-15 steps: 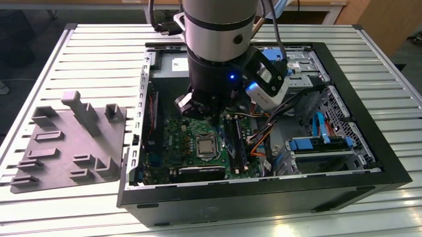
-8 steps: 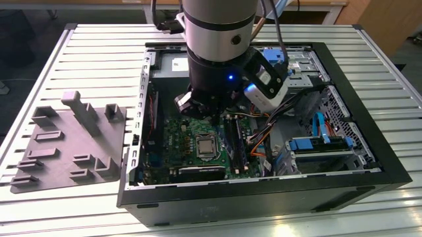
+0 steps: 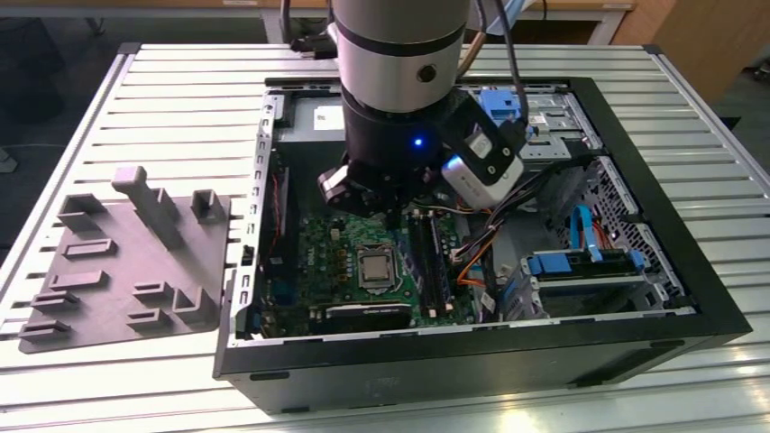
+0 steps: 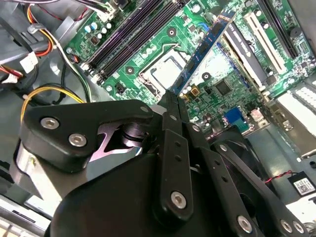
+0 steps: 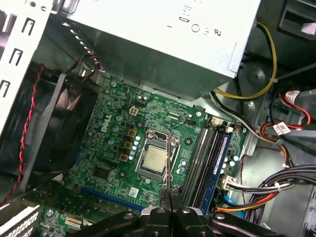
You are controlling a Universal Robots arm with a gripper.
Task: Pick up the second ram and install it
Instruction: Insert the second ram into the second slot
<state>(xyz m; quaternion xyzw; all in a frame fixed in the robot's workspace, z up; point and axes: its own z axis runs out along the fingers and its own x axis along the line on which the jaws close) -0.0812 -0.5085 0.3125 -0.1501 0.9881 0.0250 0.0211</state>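
My gripper is shut on the second ram, a narrow dark stick with a blue label that reaches out from the fingertips over the green motherboard. In the first wrist view the ram shows edge-on as a thin line above the CPU socket, beside the long black memory sockets. Another stick with a blue label sits in the outermost socket. In the exterior view the gripper hangs inside the open computer case, over the motherboard.
A grey moulded tray with upright posts lies on the slatted table at the exterior view's left. Inside the case are the power supply, a fan, cable bundles and blue drive brackets.
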